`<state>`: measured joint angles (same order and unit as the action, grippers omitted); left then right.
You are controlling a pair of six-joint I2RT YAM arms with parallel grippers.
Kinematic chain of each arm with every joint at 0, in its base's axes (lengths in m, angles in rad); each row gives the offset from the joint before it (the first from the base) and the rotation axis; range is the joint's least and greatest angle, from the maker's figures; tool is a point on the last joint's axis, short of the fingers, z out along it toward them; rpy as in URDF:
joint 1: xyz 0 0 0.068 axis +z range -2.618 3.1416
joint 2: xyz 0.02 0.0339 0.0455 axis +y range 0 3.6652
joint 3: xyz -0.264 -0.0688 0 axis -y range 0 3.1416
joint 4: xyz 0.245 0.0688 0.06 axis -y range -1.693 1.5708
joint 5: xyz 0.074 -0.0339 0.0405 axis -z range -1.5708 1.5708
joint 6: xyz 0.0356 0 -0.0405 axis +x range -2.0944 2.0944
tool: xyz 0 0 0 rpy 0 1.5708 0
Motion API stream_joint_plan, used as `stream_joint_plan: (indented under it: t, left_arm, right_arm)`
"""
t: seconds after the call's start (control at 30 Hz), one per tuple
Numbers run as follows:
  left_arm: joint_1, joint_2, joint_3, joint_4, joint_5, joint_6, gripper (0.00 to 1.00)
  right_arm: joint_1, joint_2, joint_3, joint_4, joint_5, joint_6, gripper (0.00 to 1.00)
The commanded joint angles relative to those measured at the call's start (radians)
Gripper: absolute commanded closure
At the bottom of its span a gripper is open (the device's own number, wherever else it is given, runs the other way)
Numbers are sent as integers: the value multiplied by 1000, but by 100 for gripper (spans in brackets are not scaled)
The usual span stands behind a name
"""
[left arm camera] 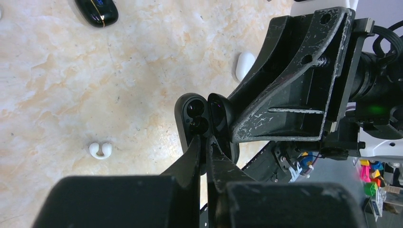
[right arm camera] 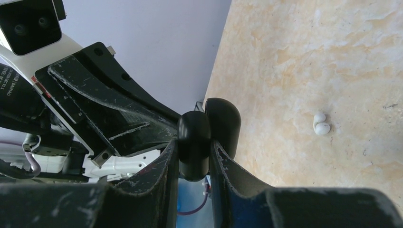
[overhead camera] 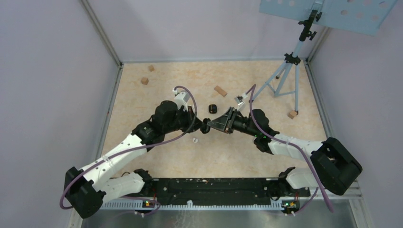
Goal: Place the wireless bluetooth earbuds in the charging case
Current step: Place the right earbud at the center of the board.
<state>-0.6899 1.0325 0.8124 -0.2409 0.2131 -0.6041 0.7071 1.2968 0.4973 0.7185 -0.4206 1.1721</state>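
Both arms meet over the middle of the tabletop [overhead camera: 157,95].

Right fingers [right arm camera: 194,147]: narrow, clamped on the black charging case [right arm camera: 194,135], one finger against each flat side. The case is held off the tabletop with its lid [right arm camera: 223,124] swung open.

Left fingers [left arm camera: 205,145]: drawn together, almost no gap between the tips. The tips sit at the open face of the case [left arm camera: 185,118], at the lower of its two wells. A black earbud [left arm camera: 199,125] lies in that well, right at my tips. I cannot tell whether the tips pinch it or only touch it. The upper well shows a bare glossy hollow.

A white earbud [left arm camera: 100,150] lies loose on the tabletop, well apart from both pairs of fingers, below the case in the top view. A second black case [left arm camera: 97,10] lies shut on the tabletop beyond the held one. A white case [left arm camera: 244,64] shows partly behind my right arm's finger frame.

Four wooden blocks lie scattered: two [overhead camera: 144,80] near the far left corner, one [overhead camera: 220,90] mid-far, and one [overhead camera: 292,114] by the tripod [overhead camera: 287,71] foot.
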Motion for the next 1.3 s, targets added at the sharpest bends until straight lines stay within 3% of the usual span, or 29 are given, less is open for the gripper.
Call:
stream_joint_plan:
  t: [0.0,0.43,0.8,1.27]
  left_arm:
    - [-2,-48,17,11,-61,-18,100]
    - [-7,-131,-120,172,-65,-165,100]
    - [-33,-256,-232,265,-195,-272,100]
    - [-40,-226,-273,359,-250,-396,100]
  right_arm:
    - [12,0,-1,65,-6,3,100]
    - [12,3,-11,86,18,28,100]
    - [12,17,-20,117,42,57,100]
    - [31,30,-40,139,128,91,100]
